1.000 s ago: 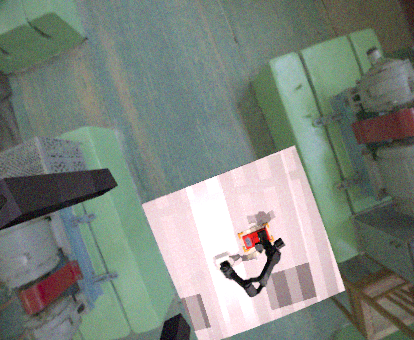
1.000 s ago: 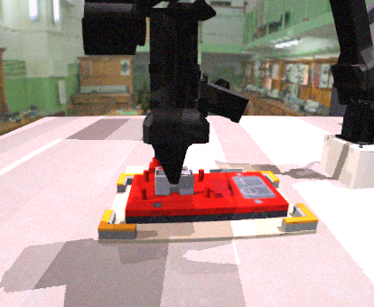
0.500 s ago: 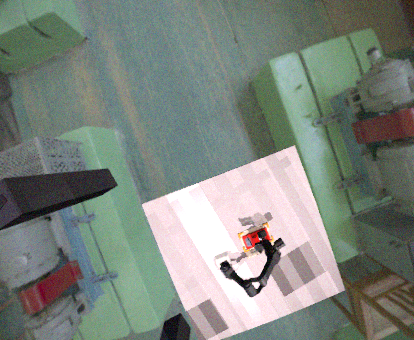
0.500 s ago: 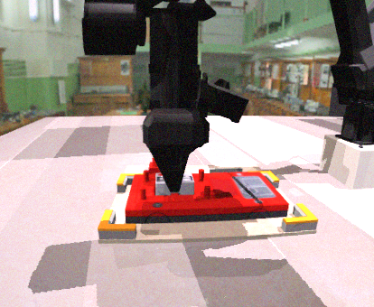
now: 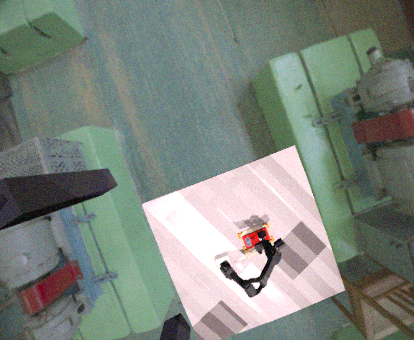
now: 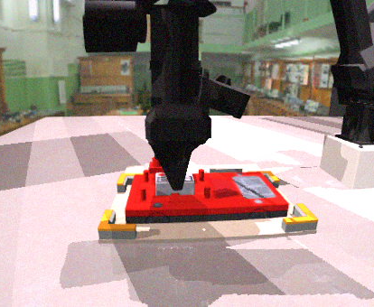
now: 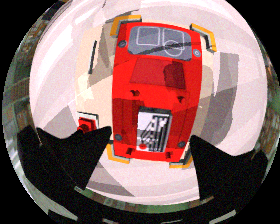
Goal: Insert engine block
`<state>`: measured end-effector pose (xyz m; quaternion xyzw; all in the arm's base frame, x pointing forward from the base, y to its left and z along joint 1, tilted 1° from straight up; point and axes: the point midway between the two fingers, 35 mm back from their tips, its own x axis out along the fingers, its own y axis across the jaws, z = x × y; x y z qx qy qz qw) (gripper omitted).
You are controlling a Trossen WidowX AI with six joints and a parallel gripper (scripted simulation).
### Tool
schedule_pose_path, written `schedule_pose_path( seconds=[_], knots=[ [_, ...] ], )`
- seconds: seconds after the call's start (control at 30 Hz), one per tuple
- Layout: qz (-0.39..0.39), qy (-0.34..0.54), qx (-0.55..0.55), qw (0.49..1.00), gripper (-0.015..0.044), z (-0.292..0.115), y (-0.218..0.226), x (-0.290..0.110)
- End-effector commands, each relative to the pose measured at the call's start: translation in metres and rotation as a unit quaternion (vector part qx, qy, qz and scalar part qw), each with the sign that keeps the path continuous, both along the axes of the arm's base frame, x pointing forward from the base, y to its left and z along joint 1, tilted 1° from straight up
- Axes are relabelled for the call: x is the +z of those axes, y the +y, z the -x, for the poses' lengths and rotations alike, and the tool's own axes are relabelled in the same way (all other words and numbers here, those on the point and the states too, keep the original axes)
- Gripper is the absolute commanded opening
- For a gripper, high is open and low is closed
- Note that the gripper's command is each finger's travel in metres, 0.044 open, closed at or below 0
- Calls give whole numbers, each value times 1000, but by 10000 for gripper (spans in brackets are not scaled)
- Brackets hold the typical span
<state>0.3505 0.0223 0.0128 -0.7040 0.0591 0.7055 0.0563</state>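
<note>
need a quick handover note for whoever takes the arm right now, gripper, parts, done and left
Gripper: open, nothing between the fingers, poised just above the engine block.
Engine block: sitting in the opening of the red car body, with its top showing a little above the red surface in the exterior view. Whether the slot faces the rib cannot be told.
Car body: lying on the base plate with yellow corner brackets.
Done: block placed and released.
Left: check it is fully down, then lift straight up and away without brushing the block or body.

one car body [image 6: 208, 197], one engine block [image 6: 174, 184], four corner brackets [image 6: 300, 217]
</note>
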Motion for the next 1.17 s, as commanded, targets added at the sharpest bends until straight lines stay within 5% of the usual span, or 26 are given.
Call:
schedule_pose_path(
  seconds=[0.0,0.2,0.77,1.13],
  knots=[
    [-3,-6,0,1000,440,-1,0,9],
    [-3,-6,0,1000,440,-1,0,9],
    [-3,-6,0,1000,0,-1,0,9],
    [-3,-6,0,1000,0,-1,0,9]
  ],
)
